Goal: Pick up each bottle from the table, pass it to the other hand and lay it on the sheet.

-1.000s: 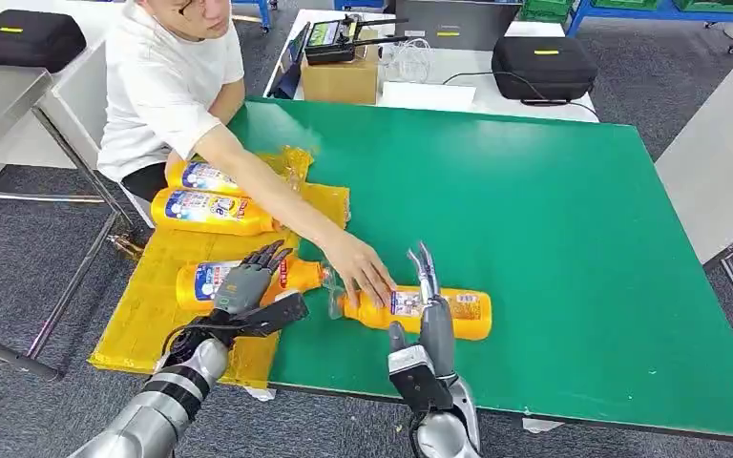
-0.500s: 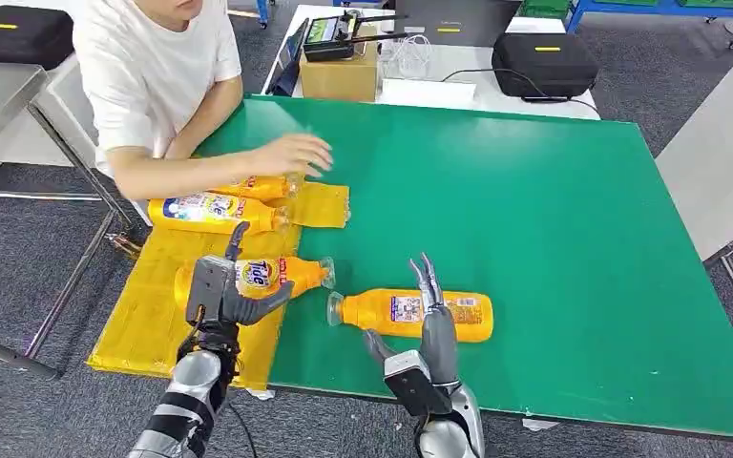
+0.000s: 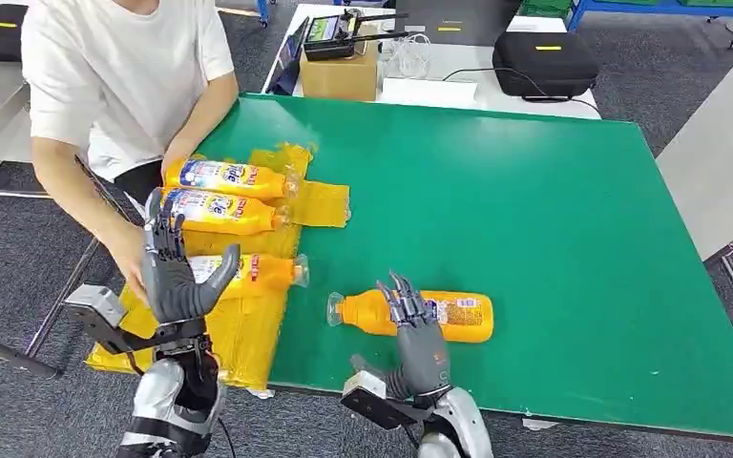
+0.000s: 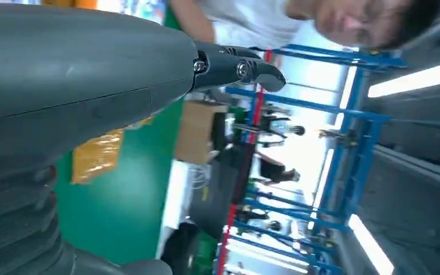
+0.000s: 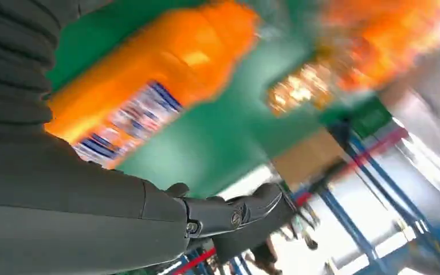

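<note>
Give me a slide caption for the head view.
Right hand reaches over the lone bottle on the green table; left hand raised, open.

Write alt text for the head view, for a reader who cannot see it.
An orange bottle lies on its side on a green table, with the robot's right hand over it. The left hand is raised, open and empty, above a yellow sheet holding three more bottles. A person in a white shirt sits beside the sheet.
</note>
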